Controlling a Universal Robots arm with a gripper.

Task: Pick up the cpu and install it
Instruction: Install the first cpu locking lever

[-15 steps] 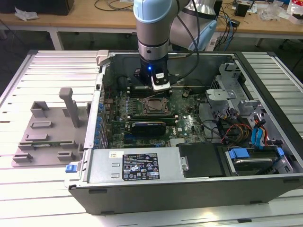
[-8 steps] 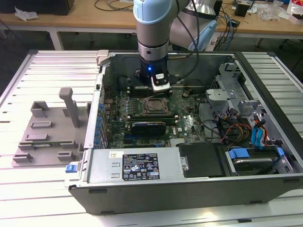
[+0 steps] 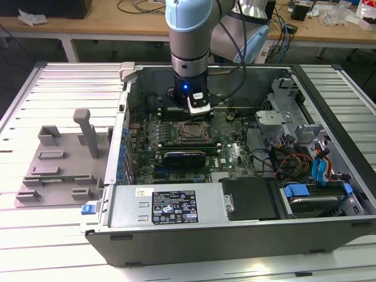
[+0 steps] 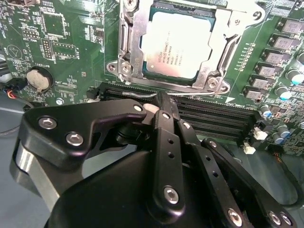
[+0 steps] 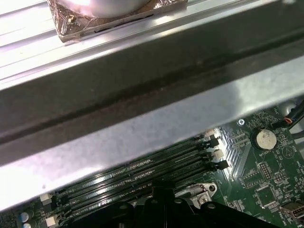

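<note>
Electronics lab or robotics test workshop. Open grey metal desktop computer case [image 3: 235,217] lies on a ribbed white slatted worktable [image 3: 53,88], green motherboard [image 3: 235,153] exposed. Long wooden workbench [image 3: 106,23] behind carries tangled black cables [image 3: 138,6]. Grey plastic fixture plate [image 3: 59,170] sits beside the case.

The cpu [image 4: 179,46] lies flat in the socket [image 4: 137,57] on the motherboard [image 4: 57,42], its shiny silver-grey square top facing up with small dark print, the metal frame surrounding it on all sides.
</note>
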